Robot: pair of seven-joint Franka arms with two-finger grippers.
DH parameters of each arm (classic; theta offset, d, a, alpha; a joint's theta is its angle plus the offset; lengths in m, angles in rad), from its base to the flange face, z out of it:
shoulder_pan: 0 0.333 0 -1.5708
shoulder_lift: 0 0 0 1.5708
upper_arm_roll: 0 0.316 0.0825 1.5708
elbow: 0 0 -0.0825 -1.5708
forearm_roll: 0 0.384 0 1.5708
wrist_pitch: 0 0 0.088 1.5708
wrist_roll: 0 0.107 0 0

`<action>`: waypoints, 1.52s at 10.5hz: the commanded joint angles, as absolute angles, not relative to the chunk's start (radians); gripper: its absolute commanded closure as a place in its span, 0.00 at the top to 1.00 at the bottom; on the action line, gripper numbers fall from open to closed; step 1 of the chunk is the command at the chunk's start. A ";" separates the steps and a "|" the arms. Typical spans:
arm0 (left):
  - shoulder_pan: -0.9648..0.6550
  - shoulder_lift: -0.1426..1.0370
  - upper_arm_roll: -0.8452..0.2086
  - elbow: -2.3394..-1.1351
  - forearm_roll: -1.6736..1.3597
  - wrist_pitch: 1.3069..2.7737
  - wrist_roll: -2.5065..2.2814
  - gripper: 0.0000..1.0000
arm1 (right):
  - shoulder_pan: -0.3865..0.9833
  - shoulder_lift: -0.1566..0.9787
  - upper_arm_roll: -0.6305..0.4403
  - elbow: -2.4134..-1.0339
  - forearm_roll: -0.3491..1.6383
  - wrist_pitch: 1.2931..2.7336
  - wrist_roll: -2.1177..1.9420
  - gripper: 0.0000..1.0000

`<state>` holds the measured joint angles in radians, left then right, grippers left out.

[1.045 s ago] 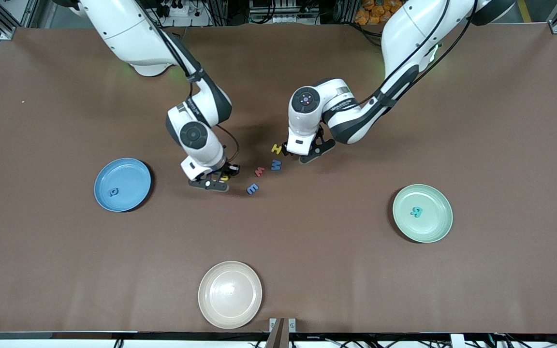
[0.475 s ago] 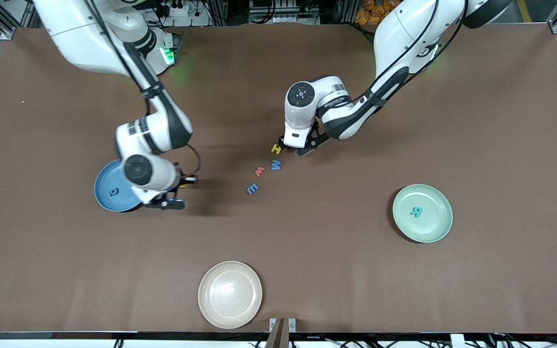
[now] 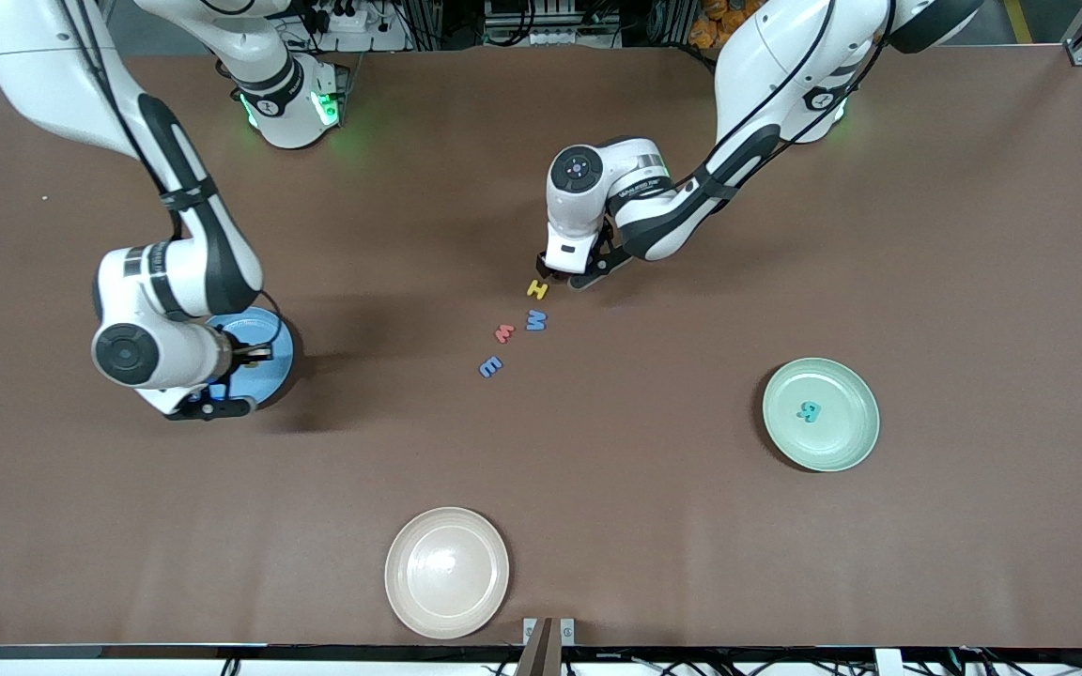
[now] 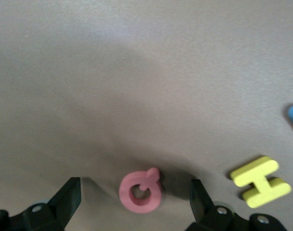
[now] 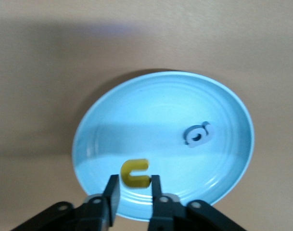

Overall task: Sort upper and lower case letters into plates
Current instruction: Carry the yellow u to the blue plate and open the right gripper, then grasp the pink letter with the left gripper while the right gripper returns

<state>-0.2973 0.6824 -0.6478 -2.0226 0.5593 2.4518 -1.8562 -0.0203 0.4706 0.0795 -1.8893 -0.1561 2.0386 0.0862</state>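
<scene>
My right gripper [image 3: 229, 380] [image 5: 134, 185] hangs over the blue plate [image 3: 270, 349] [image 5: 160, 96]. Its jaws stand slightly apart, with a yellow letter c [image 5: 135, 173] at their tips and a thin gap at one finger. A blue letter [image 5: 197, 134] lies in that plate. Low over the table, my left gripper [image 3: 562, 275] [image 4: 135, 193] stands wide open around a pink letter [image 4: 140, 190]. Beside it lies a yellow H [image 3: 537, 288] [image 4: 261, 182]. A blue M [image 3: 535, 320], a red w [image 3: 503, 332] and a blue E [image 3: 490, 366] lie nearer the front camera. The pale green plate [image 3: 846, 441] holds a teal letter [image 3: 810, 410].
A cream-white plate [image 3: 447, 573] with nothing in it sits near the table's front edge. The right arm's wrist covers much of the blue plate in the front view.
My right arm swung from the letter cluster to over the blue plate with the yellow c, and its jaws have parted slightly. My left gripper shifted a little past the yellow H.
</scene>
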 commanded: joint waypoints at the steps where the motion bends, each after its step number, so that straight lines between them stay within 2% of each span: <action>1: -0.296 0.663 -0.644 -2.065 0.621 2.494 -1.930 0.99 | -0.005 0.454 0.100 -1.921 -0.173 2.060 0.112 1.00; 3: -0.296 0.660 -0.644 -2.065 0.621 2.494 -1.936 0.96 | 0.024 0.446 0.129 -1.911 -0.126 2.062 0.246 1.00; 4: -0.298 0.660 -0.644 -2.063 0.621 2.494 -1.936 0.91 | 0.050 0.442 0.146 -1.907 -0.059 2.072 0.303 1.00; 5: -0.299 0.658 -0.644 -2.065 0.623 2.494 -1.936 0.81 | 0.087 0.436 0.153 -1.908 -0.016 2.106 0.381 1.00; 6: -0.299 0.658 -0.646 -2.065 0.623 2.494 -1.937 0.68 | 0.136 0.440 0.155 -1.908 0.014 2.158 0.493 1.00; 8: -0.299 0.658 -0.644 -2.063 0.635 2.494 -1.934 0.15 | 0.225 0.451 0.155 -1.910 0.023 2.277 0.686 1.00; 9: -0.295 0.658 -0.644 -2.060 0.649 2.494 -1.933 0.00 | 0.265 0.451 0.155 -1.910 0.023 2.284 0.724 1.00; 13: -0.218 0.602 -0.640 -2.049 0.653 2.465 -1.870 0.00 | 0.418 0.512 0.152 -1.914 0.026 2.488 0.828 1.00; 16: -0.112 0.549 -0.643 -2.014 0.652 2.366 -1.699 0.00 | 0.440 0.579 0.150 -1.872 -0.009 2.520 0.813 0.96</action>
<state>-0.1611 0.6008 -0.6356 -2.0203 0.6316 2.4182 -1.7707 0.4322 0.5383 0.1574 -1.9093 0.0100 2.5062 0.8146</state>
